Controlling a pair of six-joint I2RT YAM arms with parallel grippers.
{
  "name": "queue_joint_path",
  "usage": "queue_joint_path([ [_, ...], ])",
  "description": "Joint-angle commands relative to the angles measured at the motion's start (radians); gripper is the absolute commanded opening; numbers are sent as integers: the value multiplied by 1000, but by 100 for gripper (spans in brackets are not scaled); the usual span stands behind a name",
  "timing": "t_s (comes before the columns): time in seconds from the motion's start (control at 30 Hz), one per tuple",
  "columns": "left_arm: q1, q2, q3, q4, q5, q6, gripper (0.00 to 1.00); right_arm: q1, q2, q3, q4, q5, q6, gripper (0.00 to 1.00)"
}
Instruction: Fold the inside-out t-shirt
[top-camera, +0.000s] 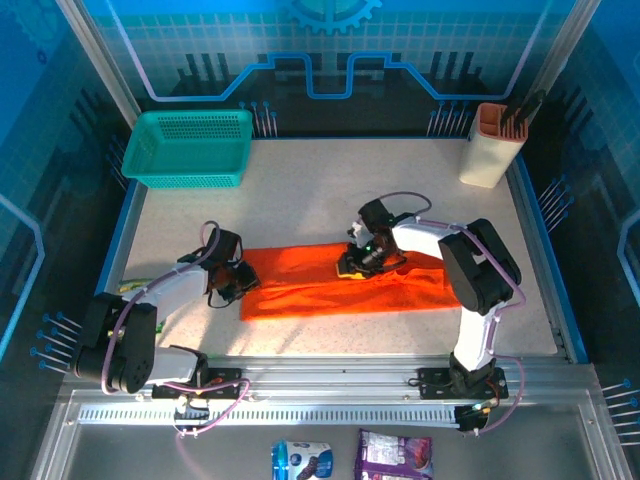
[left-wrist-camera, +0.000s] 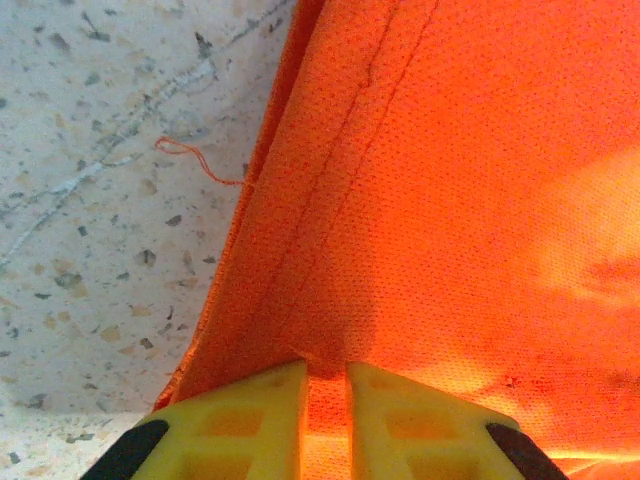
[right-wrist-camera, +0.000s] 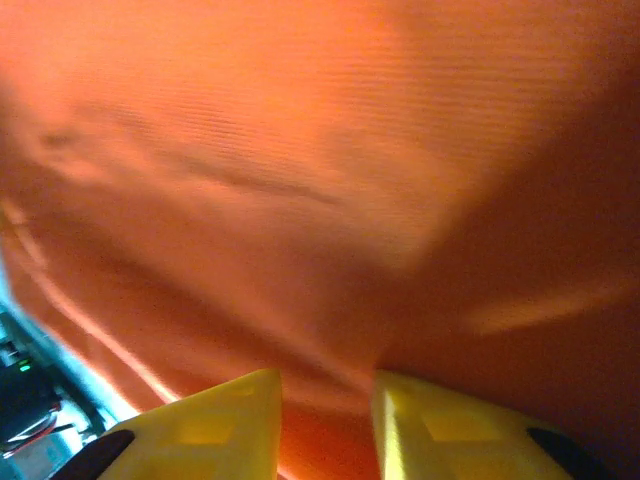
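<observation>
The inside-out t-shirt (top-camera: 330, 287) lies flattened as a long orange-red band across the middle of the table. My left gripper (top-camera: 243, 280) is at its left end. In the left wrist view the yellow fingers (left-wrist-camera: 250, 420) are shut on the shirt's seamed edge (left-wrist-camera: 330, 200), with cloth pinched in the narrow gap at the left gripper (left-wrist-camera: 326, 400). My right gripper (top-camera: 352, 265) is down on the band's middle, near its far edge. In the blurred right wrist view a ridge of orange cloth (right-wrist-camera: 330, 200) bunches up between the fingers at the right gripper (right-wrist-camera: 325, 410).
A teal mesh basket (top-camera: 190, 148) stands at the back left. A beige holder (top-camera: 492, 145) stands at the back right. Speckled tabletop (top-camera: 330, 190) stretches behind the shirt. Two snack packets (top-camera: 300, 460) lie below the rail at the near edge.
</observation>
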Motion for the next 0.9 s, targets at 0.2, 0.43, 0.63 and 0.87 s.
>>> queue_joint_path([
  [0.2, 14, 59, 42, 10, -31, 4, 19, -57, -137, -10, -82, 104, -38, 28],
  [0.43, 17, 10, 130, -39, -32, 36, 20, -120, -271, 68, -292, 239, -146, 33],
  [0.63, -28, 11, 217, -70, 22, 61, 22, -182, -299, 97, -451, 428, -269, 35],
  [0.87, -150, 103, 296, -25, 40, 24, 23, -187, -248, 78, -444, 241, -332, 42],
])
